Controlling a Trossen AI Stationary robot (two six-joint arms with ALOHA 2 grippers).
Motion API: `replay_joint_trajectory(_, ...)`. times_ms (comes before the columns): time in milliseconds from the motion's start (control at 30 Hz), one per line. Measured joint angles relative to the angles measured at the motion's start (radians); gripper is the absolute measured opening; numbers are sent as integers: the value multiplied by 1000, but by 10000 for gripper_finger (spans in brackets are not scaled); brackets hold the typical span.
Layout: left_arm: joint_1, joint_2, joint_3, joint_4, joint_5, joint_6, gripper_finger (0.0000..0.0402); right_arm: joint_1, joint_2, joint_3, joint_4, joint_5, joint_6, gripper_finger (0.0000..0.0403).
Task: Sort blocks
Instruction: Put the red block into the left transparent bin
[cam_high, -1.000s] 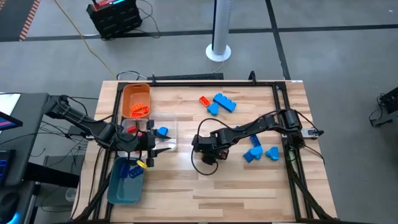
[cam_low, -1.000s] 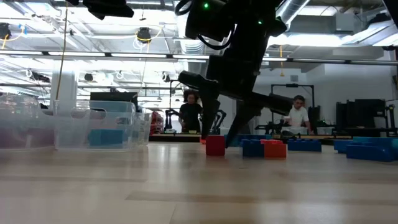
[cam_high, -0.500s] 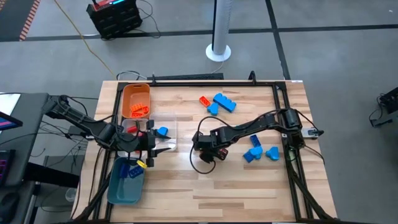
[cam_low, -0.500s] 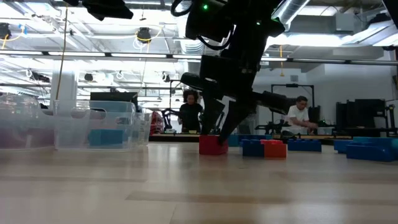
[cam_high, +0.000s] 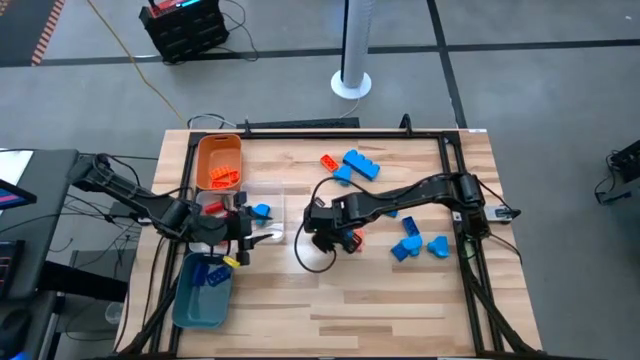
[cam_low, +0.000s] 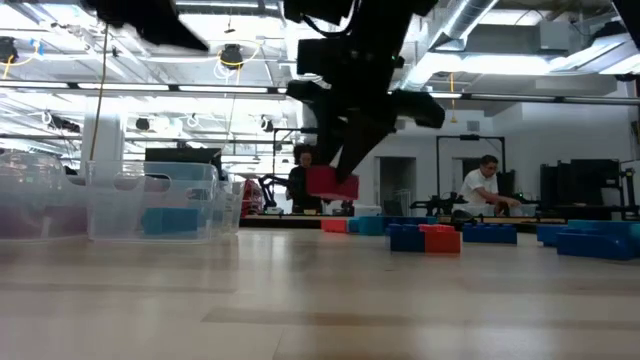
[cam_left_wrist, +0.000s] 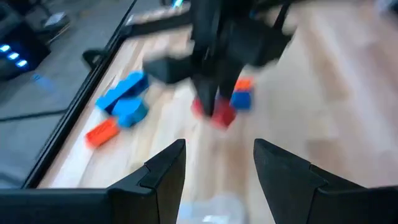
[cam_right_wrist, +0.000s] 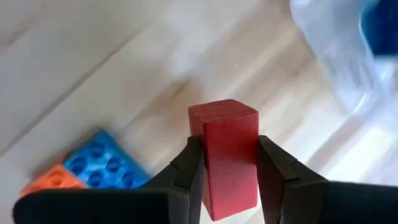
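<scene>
Now the right gripper (cam_right_wrist: 227, 167) pinches a small red plastic block (cam_right_wrist: 226, 152) between its fingers, raised clear of the wooden table (cam_high: 400, 300) near the middle. Left gripper (cam_left_wrist: 214, 168) hangs with fingers parted and empty over the clear plastic tray (cam_high: 272, 215) at the left.

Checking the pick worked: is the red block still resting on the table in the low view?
No: the red block hangs clear above the table, clamped in the right hand.

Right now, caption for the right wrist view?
Right gripper holding a red block above the table.
</scene>
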Motion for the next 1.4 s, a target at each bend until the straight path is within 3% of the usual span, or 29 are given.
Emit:
replay_joint_trajectory(267, 96, 1, -83, 113, -73, 45, 183, -33, 0, 49, -98, 6, 328, 108)
replay_joint_trajectory(567, 105, 1, -83, 130, -28, -3, 183, -71, -9, 49, -48, 8, 339, 107)
replay_joint_trajectory(800, 131, 31, -84, 129, -30, 34, 183, -104, -125, 49, 125, -14, 367, 107)
replay_joint_trajectory(1000, 149, 81, -85, 233, -46, 94, 183, -116, -240, -12, 418, -214, 438, 107)
replay_joint_trajectory(1267, 178, 189, -85, 431, -51, 133, 183, -80, -291, -184, 801, -226, 434, 107)
replay_joint_trajectory(1400, 192, 208, -85, 512, -50, 130, 183, -59, -288, -220, 886, -226, 433, 107)
